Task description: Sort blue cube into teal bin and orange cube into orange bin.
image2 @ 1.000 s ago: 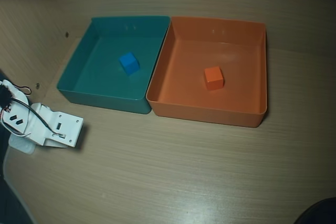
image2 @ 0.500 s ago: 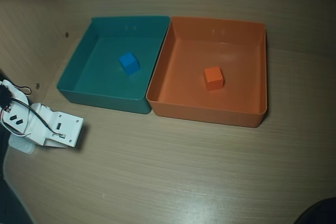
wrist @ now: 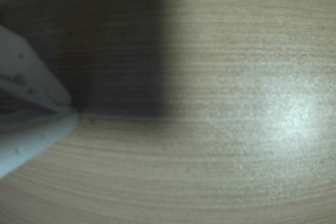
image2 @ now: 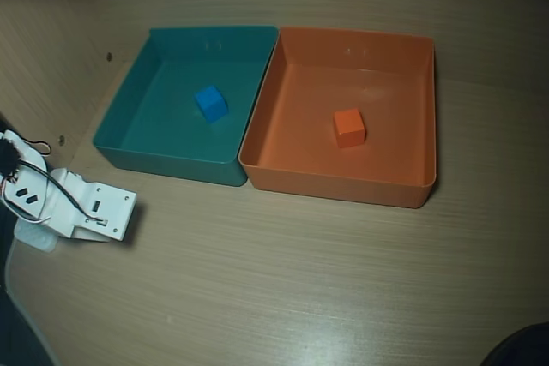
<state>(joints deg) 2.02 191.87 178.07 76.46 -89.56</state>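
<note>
Sitting on the flat bottom of the teal bin [image2: 129, 117], the blue cube [image2: 210, 103] lies a little toward three o'clock of that bin's middle in the overhead view, apart from all four walls. At three o'clock from it, past the two walls that touch side by side, the orange cube [image2: 349, 127] rests near the middle of the orange bin [image2: 412, 109], likewise clear of the walls. Both bins stand on the pale wood-grain desk [image2: 300, 280], the teal one toward nine o'clock and the orange one toward three o'clock, their neighbouring walls pressed together. Toward eight o'clock of the teal bin, near the picture's edge, the white arm [image2: 81, 207] lies low over the desk with thin dark wires looped along it, well apart from both bins and from both cubes. In the wrist view the jaws [wrist: 71, 111] enter from nine o'clock as two pale, blurred fingers [wrist: 26, 72] whose tips meet at a point just above the desk, so they are clenched with nothing between them. A dark shadow spreads from the tips toward twelve o'clock, and a bright glare sits on the wood toward three o'clock. Neither bins nor cubes show in the wrist view.
</note>
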